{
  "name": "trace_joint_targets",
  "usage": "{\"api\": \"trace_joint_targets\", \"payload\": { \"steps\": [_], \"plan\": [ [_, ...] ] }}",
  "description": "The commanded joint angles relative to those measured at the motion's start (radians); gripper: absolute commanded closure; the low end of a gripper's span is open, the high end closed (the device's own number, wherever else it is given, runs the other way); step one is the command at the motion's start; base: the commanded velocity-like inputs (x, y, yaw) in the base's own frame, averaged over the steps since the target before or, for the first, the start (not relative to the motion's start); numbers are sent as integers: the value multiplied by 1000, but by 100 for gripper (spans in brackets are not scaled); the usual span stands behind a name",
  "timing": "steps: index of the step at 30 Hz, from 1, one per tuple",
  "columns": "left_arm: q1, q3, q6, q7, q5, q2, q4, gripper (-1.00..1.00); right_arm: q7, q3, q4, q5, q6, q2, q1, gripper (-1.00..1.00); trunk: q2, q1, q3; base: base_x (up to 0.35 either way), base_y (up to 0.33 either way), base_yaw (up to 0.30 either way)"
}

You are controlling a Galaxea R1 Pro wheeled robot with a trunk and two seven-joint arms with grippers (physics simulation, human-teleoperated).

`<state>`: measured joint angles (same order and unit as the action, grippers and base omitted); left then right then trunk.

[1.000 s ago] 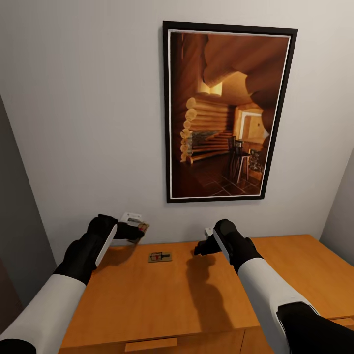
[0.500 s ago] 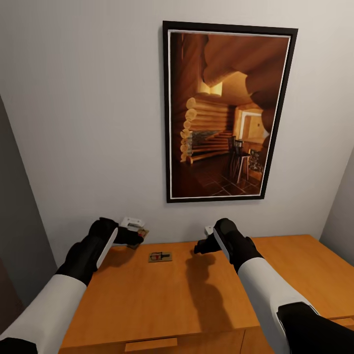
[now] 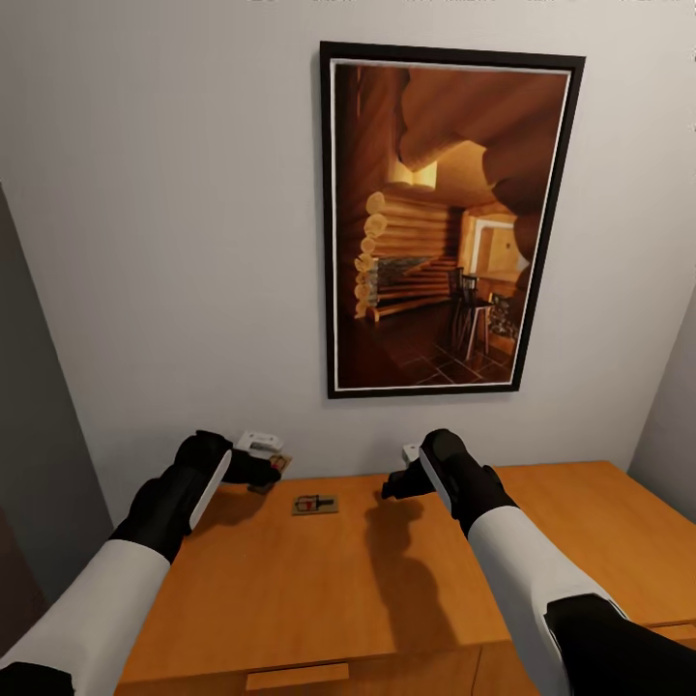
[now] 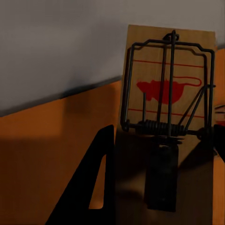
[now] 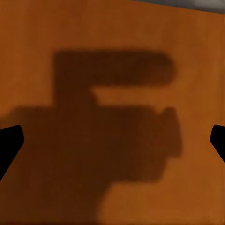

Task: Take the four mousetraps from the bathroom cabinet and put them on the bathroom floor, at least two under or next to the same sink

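One mousetrap (image 3: 315,504), a small brown board with wire and a red mark, lies flat near the back of the orange-brown cabinet (image 3: 338,590) top. My left gripper (image 3: 263,470) is shut on a second mousetrap (image 4: 168,93) at the cabinet's back left corner, close to the wall; one dark finger (image 4: 96,183) runs beside the board. To the right of the lying trap, my right gripper (image 3: 394,485) hovers open over bare wood, its two fingertips (image 5: 9,140) far apart with nothing between them. The bathroom floor and the sink are out of view.
A white wall stands right behind the cabinet, with a large black-framed picture (image 3: 449,222) of a log interior above it. A grey panel (image 3: 39,464) rises at the left. A drawer handle (image 3: 295,677) sits on the cabinet's front.
My left gripper has sunk a little toward the cabinet top with the mousetrap in it. The right arm and the lying trap have not moved.
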<state>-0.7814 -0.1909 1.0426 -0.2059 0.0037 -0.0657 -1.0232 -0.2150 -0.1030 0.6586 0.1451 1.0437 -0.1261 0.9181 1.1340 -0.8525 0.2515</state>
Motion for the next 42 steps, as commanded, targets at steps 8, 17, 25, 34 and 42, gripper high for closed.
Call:
{"api": "trace_joint_targets", "payload": {
  "steps": [8, 17, 25, 34, 42],
  "plan": [
    [-1, -1, 4, 0, -1, -9, 21, 100, -6, 0, 1, 13, 4, 0, 1, -100, 1, 0, 1, -108, 0, 0],
    [-1, -2, 4, -1, -1, -18, 24, 100, -7, 0, 1, 12, 4, -1, 1, -100, 1, 0, 1, -15, 0, 24],
    [-1, -1, 3, -1, -1, -19, 25, 100, -6, 0, 1, 11, 4, -1, 1, -100, 1, 0, 1, -1, 0, 225],
    [-1, -1, 3, -1, -1, -19, 26, 100, -6, 0, 1, 11, 4, -1, 1, -100, 1, 0, 1, 0, 0, 255],
    [-1, -1, 2, -2, 0, -18, 26, 100, -6, 3, 1, 11, 4, 4, 1, -100, 1, 0, 1, 0, 0, 62]
  ]
}}
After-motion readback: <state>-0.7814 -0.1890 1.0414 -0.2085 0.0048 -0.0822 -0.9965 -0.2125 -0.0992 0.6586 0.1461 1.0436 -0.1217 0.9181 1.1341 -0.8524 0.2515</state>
